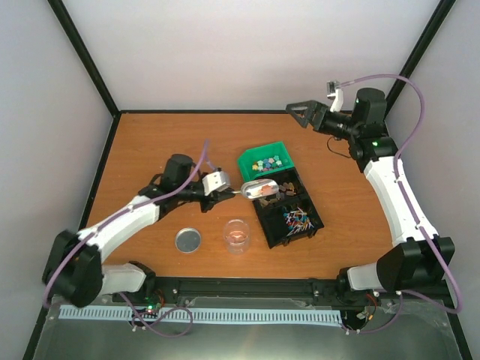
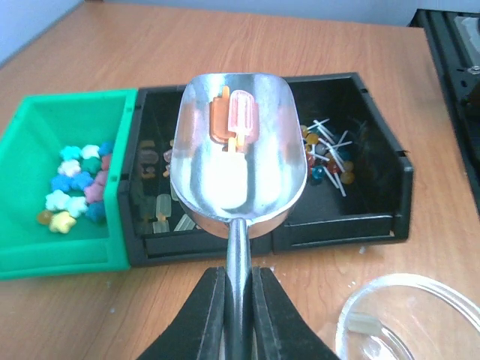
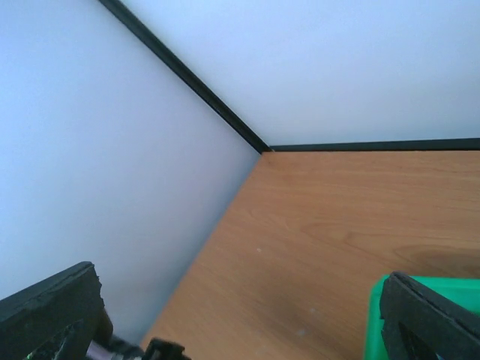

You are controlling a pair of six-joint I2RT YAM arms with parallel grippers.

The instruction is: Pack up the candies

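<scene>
Left wrist view: the candies [image 2: 75, 187] lie in a heap inside the green bin [image 2: 45, 255], ahead of and to the left of the left gripper [image 2: 238, 300]. The clear cup [image 2: 420, 300] stands just right of the fingers [image 2: 206, 315]; whether it holds any candy cannot be told. Judged from this, packing is at an early stage: scooping from the black bin is done, tipping into the cup is not yet done, and the lid [image 1: 188, 241] lies off beside the cup. The left fingers are clenched on the handle of the metal scoop [image 2: 238, 161], whose bowl hangs ahead of them over the black bin [image 2: 375, 225] and holds orange and pink popsicle-shaped candies. The right gripper [image 1: 298, 115] is spread wide, grasping nothing, well apart from the bins.
</scene>
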